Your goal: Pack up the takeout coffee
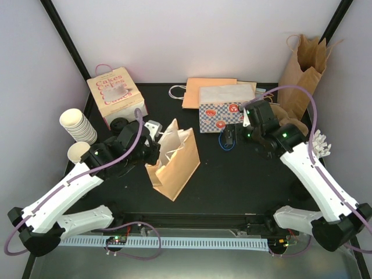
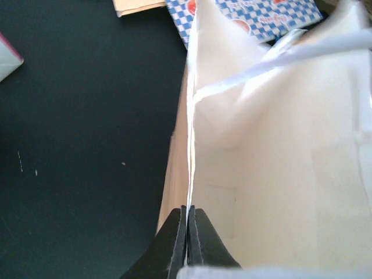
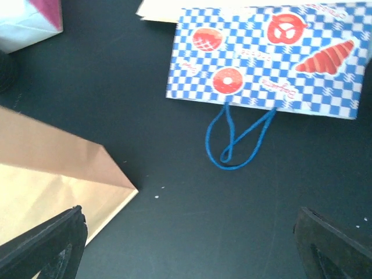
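Observation:
The takeout coffee is out of view in all three views. A brown paper bag (image 1: 174, 165) stands open in the middle of the table, its pale inside (image 2: 279, 174) filling the left wrist view. My left gripper (image 1: 157, 151) (image 2: 187, 232) is shut on the bag's left rim, the paper edge pinched between both fingers. My right gripper (image 1: 248, 130) (image 3: 189, 218) hovers open over bare black table, right of the bag's corner (image 3: 52, 174), with nothing between its fingers.
A blue checkered bag (image 1: 224, 110) (image 3: 261, 58) with a blue cord handle (image 3: 232, 145) lies behind the right gripper. At the back left stands a cream cake box (image 1: 116, 96), with stacked lidless cups (image 1: 77, 125) beside it. A tall brown bag (image 1: 302, 70) stands at the back right.

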`<state>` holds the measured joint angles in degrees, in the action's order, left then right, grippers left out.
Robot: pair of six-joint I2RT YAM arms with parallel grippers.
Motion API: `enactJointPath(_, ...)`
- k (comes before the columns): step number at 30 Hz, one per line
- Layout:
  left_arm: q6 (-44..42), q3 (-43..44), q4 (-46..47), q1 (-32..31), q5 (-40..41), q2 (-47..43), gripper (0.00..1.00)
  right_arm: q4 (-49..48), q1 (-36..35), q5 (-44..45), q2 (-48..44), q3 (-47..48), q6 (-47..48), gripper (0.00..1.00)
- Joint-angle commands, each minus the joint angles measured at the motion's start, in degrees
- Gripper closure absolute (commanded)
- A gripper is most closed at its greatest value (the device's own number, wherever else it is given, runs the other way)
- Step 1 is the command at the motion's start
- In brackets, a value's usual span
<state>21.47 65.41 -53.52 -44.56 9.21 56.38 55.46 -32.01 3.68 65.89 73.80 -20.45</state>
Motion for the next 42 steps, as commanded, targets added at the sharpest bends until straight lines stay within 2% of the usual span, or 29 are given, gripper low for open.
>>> enactJointPath(1,-3.1,1.86,2.33,0.75,-3.82,0.42,0.98,-0.41,6.69,-4.03,4.22,1.81,0.12,0.01)
enactJointPath(7,-5.01,4.03,5.46,4.69,-1.81,1.54,0.98,-0.55,15.12,-1.54,11.22,2.24,-5.63,0.08)
enactJointPath(19,-5.19,5.5,16.11,18.46,-11.29,8.35,0.98,-10.34,24.32,10.36,22.76,4.31,-20.79,0.12)
enactJointPath(25,-4.14,6.53,19.47,22.88,-16.4,11.49,0.99,-8.74,27.84,16.05,31.08,10.03,-21.59,0.13)
enactJointPath(32,-3.03,7.12,22.41,24.49,-20.14,12.61,0.98,-10.5,31.58,20.77,35.3,10.9,-18.68,0.14)
enactJointPath(42,-1.48,5.64,24.02,25.39,-20.91,12.63,0.99,-11.43,34.67,20.12,42.74,13.81,-16.91,0.17)
